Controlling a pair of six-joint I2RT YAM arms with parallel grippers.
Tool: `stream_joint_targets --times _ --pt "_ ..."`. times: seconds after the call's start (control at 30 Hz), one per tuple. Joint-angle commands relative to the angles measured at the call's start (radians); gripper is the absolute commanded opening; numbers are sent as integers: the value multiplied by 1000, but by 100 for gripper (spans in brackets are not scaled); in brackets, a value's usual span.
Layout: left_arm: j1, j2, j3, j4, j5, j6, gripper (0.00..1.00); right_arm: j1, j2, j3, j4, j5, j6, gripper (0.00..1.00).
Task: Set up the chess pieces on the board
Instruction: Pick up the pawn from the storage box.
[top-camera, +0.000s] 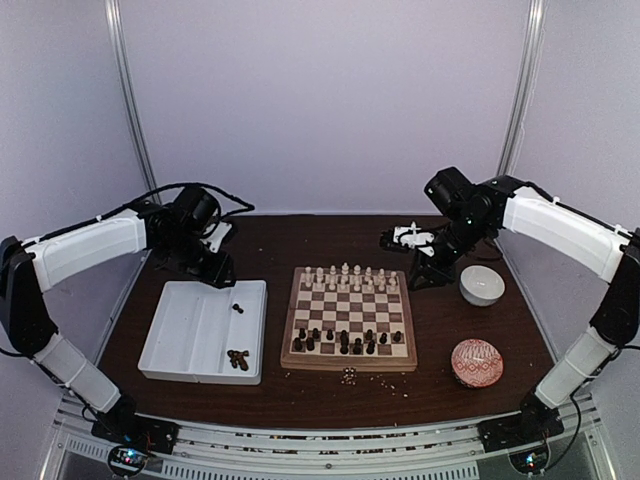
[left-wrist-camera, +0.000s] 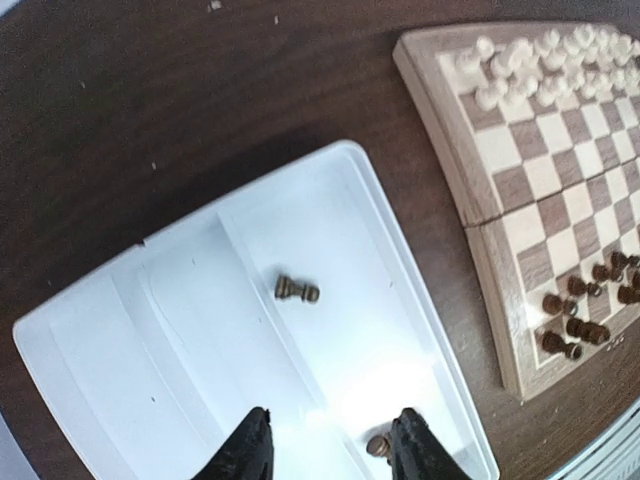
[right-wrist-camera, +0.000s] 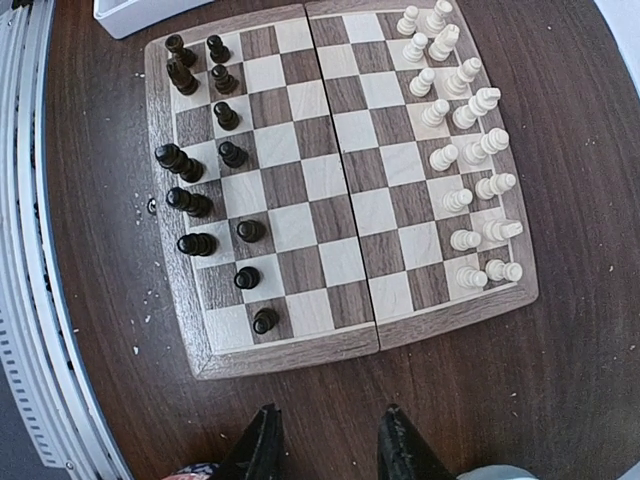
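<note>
Above white tray (left-wrist-camera: 120, 340), left of board (left-wrist-camera: 520, 200), we hold left gripper (left-wrist-camera: 332, 455) fingers apart, empty. Dark piece (left-wrist-camera: 296, 290) lies toppled in tray's right compartment, long axis roughly left-right, along finger gap; left arm nearer. Right gripper (right-wrist-camera: 325, 445) apart, empty, right of board.

Left gripper (left-wrist-camera: 330, 445) and right gripper (right-wrist-camera: 328, 440) hover with jaws apart, empty

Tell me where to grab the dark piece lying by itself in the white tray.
Probably pinch the dark piece across its narrow waist, coming straight down: it lies toppled on the tray floor, so close crosswise to its length.
</note>
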Motion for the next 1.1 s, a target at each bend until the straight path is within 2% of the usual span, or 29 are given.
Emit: stream_joint_targets --times 0.0,0.07,0.17,0.3,0.5,0.83,1.07 --pt "-47 1 -29 -75 -14 -76 39 -27 -24 -54 149 -107 59 34" --pt "-51 39 -35 -50 -57 -227 35 -27 -12 -50 142 -128 58 34" --pt "-80 93 -38 16 -100 -453 36 -27 -11 -59 143 -155 54 33" --pt "-94 165 -14 72 -137 -623 37 -27 -32 -96 151 -159 45 33" --pt "-95 267 6 94 -185 -749 38 -27 -59 -130 165 -162 34 33" --pt "-97 328 1 128 -298 -1028 35 -27 -64 -144 155 -188 18 33" --pt "-95 394 51 153 -323 -1065 35 -28 -53 -146 148 -195 10 33"
